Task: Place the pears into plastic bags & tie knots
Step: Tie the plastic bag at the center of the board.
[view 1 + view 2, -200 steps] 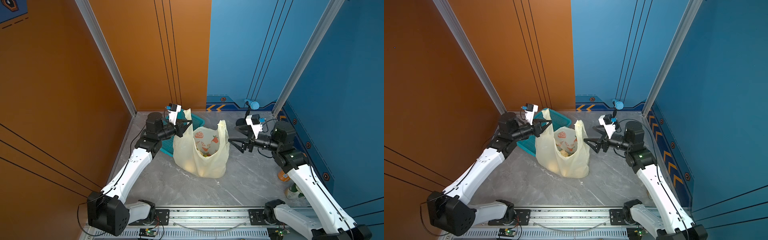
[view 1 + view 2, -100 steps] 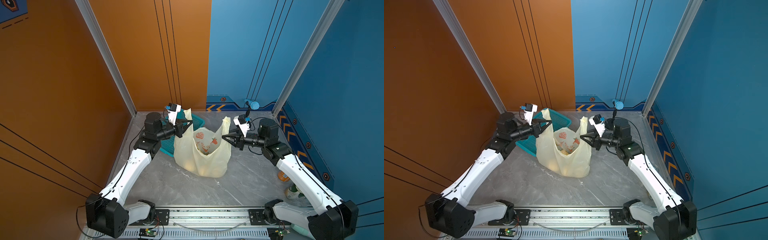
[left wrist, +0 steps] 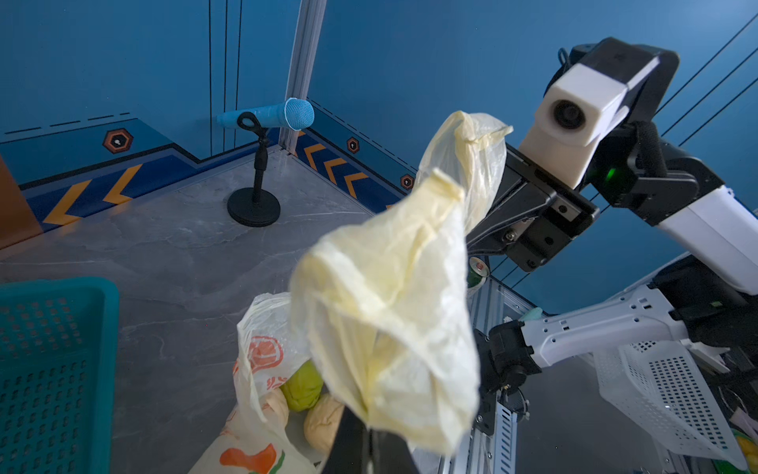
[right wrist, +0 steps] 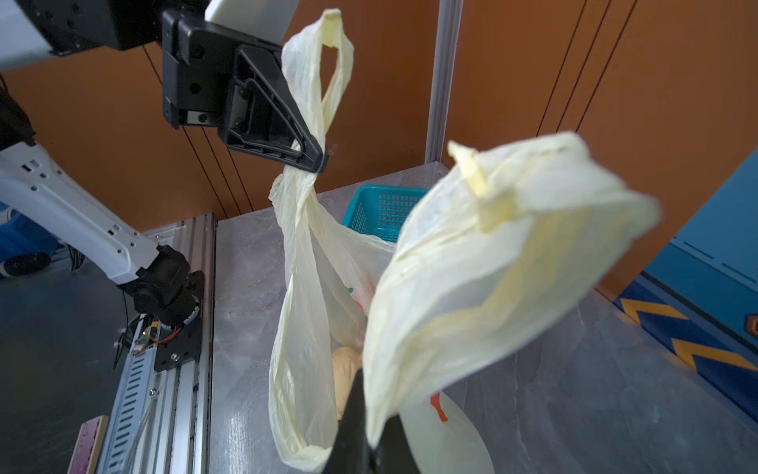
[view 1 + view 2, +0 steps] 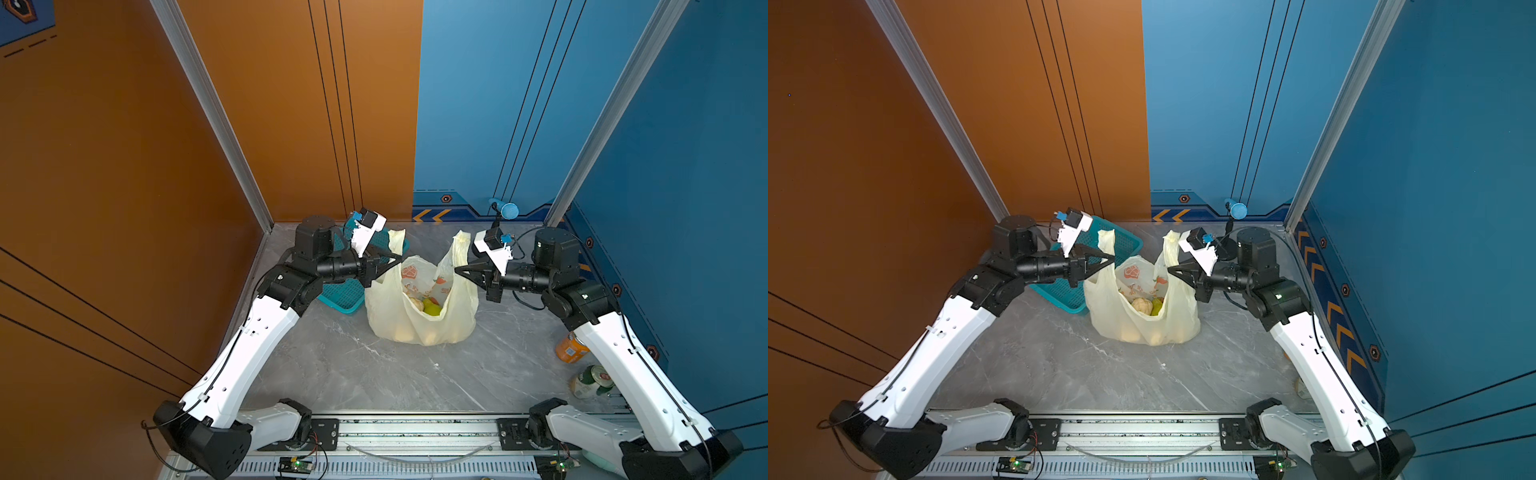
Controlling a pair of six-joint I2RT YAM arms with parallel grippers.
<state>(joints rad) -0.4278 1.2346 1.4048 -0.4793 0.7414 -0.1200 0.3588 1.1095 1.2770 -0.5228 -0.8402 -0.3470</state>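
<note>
The pale-yellow plastic bag (image 5: pixel 419 328) (image 5: pixel 1142 328) stands open mid-floor in both top views. Inside lie pears: a green one (image 3: pixel 302 385) (image 5: pixel 433 310) and cream ones (image 3: pixel 322 422) (image 5: pixel 1142 306) (image 4: pixel 344 369). My left gripper (image 5: pixel 400 259) (image 3: pixel 369 449) is shut on the bag's left handle loop (image 3: pixel 389 307) and holds it up. On the opposite side my right gripper (image 5: pixel 457 269) (image 4: pixel 369 451) is shut on the right handle loop (image 4: pixel 492 266). The two loops stand apart, and no knots are in view.
A teal perforated basket (image 5: pixel 345 295) (image 3: pixel 53 361) sits behind the bag under my left arm. A blue microphone on a stand (image 5: pixel 505 210) is at the back wall. Two cans (image 5: pixel 571 349) (image 5: pixel 590 382) lie by the right wall. The rail (image 5: pixel 415 432) runs along the front.
My right arm has swung in toward the bag, and its gripper has shut on the right handle loop. The left gripper has kept its hold and moved to the right and toward the front with the bag.
</note>
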